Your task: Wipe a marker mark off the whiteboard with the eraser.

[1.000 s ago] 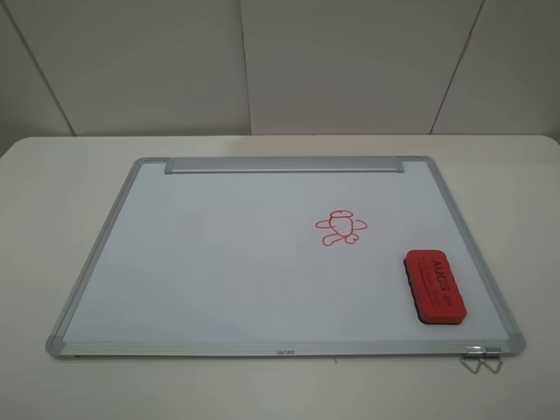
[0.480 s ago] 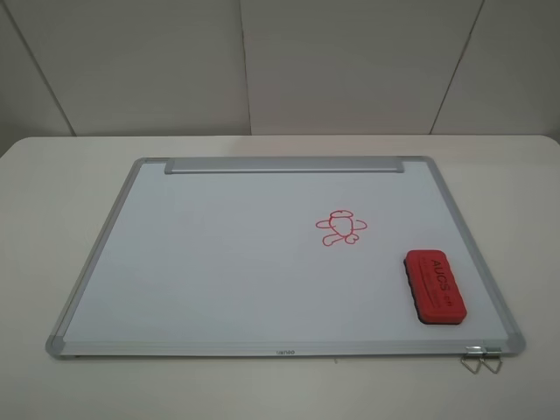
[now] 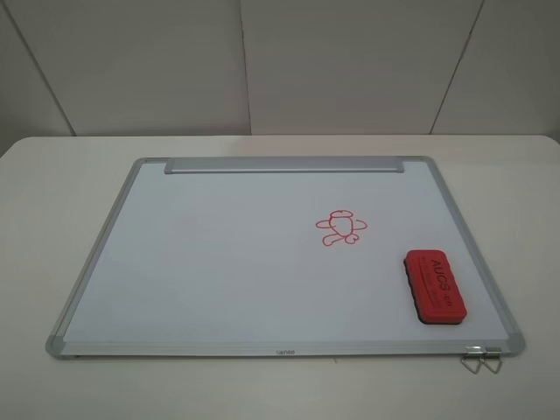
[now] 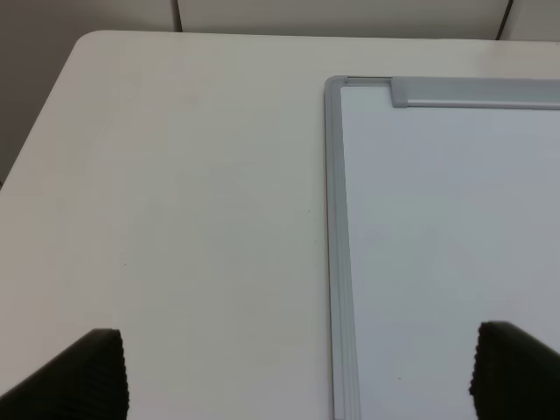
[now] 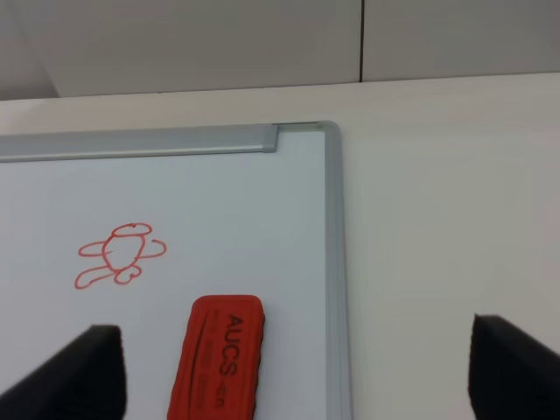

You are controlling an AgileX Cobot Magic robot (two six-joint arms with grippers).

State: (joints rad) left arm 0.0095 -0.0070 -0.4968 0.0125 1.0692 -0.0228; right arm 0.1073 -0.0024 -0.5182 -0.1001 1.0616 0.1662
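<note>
Where it lies on the whiteboard (image 3: 219,262), the eraser (image 3: 435,286) reads "AUCS".

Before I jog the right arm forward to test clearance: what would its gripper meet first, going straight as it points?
Probably the whiteboard's frame, just beside the eraser; the open gripper straddles both, though depth is unclear.
</note>
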